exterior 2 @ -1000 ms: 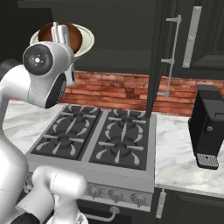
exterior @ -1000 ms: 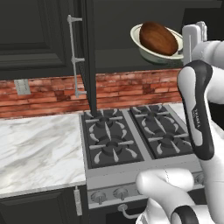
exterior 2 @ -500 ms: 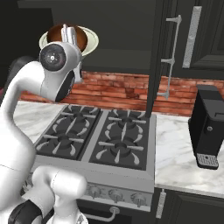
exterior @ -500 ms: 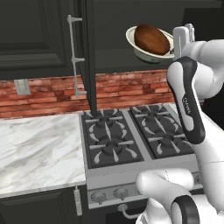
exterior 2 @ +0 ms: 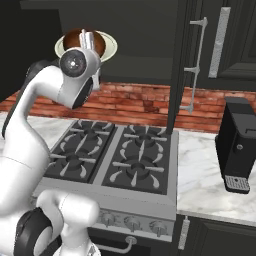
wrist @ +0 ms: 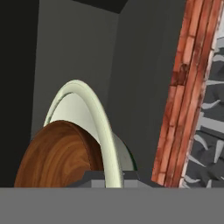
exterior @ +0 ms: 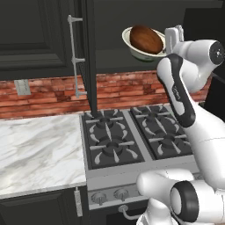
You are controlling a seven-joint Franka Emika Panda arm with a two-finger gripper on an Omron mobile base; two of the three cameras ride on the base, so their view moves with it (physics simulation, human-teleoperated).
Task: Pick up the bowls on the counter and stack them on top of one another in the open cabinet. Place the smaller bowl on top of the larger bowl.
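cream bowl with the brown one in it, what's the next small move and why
Probably carry it forward over the shelf of the open black cabinet. The jaws are shut on the rim of the wide cream-green bowl, which hangs tilted above the stove with the small reddish-brown wooden bowl inside.

White marble counter beside gas stove, black coffee machine on it

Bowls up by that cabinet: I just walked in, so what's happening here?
The robot's gripper is shut on the rim of the larger bowl, with the smaller bowl already nested inside it. Both are held high above the stove, in front of the open cabinet, not yet set on its shelf.
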